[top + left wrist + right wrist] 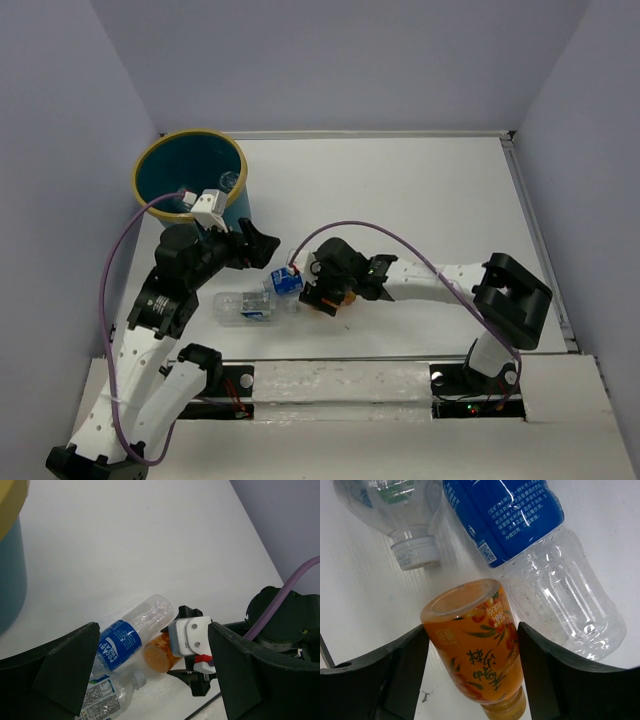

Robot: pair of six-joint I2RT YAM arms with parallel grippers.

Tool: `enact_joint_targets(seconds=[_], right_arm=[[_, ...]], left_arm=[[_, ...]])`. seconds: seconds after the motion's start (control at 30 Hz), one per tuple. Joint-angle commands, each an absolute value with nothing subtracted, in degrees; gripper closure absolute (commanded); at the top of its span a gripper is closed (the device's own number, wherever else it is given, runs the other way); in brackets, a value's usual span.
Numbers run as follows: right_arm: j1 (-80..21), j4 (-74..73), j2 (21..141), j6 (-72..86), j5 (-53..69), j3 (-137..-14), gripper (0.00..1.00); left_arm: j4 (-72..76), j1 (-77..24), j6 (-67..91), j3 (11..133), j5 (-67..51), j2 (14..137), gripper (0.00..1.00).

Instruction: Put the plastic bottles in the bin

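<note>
The teal bin [165,185] with a yellow rim stands at the back left; its wall shows in the left wrist view [10,565]. Three plastic bottles lie together on the white table. They are a blue-labelled one [284,283] [131,633] [520,520], a clear white-labelled one [243,307] [106,696] [390,502] and an orange-liquid one [158,656] [475,645]. My right gripper [322,293] [472,629] is closing on the orange bottle, one finger on each side. My left gripper [262,245] [152,630] is open and empty, between the bin and the bottles.
Grey walls close the table at the back and both sides. A purple cable [400,245] loops over the right arm and another [125,235] over the left. The table's right edge has a metal rail [535,240]. Something see-through glints inside the bin [232,180].
</note>
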State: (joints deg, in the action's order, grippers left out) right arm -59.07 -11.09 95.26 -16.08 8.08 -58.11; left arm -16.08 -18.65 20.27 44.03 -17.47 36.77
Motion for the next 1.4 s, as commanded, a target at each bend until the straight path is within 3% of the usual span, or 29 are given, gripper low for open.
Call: enact_joint_targets(seconds=[0.0,0.07,0.27,0.53,0.9,1.1,1.13,1.23,1.27,1.37], right_arm=[[-59.7,-5.2,93.0,-14.0,6.6,-56.3,0.34],[-59.7,-5.3,91.6,-12.7,5.8,-55.0,0.44],[-59.7,-6.2,80.9,-9.3,6.1,-53.9,0.57],[-59.7,2.4,74.0,-7.4,8.8,-62.2,0.58],[-59.2,28.1,97.4,1.5,4.4,-95.2,0.6],[-58.0,34.0,116.2,6.2,3.7,-117.8,0.62],[-58.0,33.8,118.8,6.7,3.3,-121.1,0.61],[-56.6,28.6,129.3,11.3,5.9,-135.4,0.31],[-55.9,25.8,132.2,12.5,6.8,-139.5,0.14],[-54.7,26.1,129.5,14.7,8.1,-137.3,0.09]], left_arm=[[-15.1,-18.9,19.9,43.5,-19.2,36.8,0.01],[-15.4,-18.9,20.2,43.6,-19.9,37.1,0.01],[-15.0,-18.9,21.2,47.8,-18.3,34.1,0.01],[-10.8,-18.9,24.8,57.0,-10.9,27.7,0.01],[-13.3,-18.9,23.8,62.5,1.7,19.3,0.01],[-17.4,-18.9,22.8,62.7,0.9,18.7,0.01],[-17.8,-18.8,22.9,62.3,0.5,18.7,0.01],[-18.3,-18.9,23.7,60.4,-1.7,18.0,0.01],[-19.0,-18.9,23.8,60.2,-2.3,17.9,0.01],[-20.7,-18.9,22.9,60.3,-3.9,18.5,0.01]])
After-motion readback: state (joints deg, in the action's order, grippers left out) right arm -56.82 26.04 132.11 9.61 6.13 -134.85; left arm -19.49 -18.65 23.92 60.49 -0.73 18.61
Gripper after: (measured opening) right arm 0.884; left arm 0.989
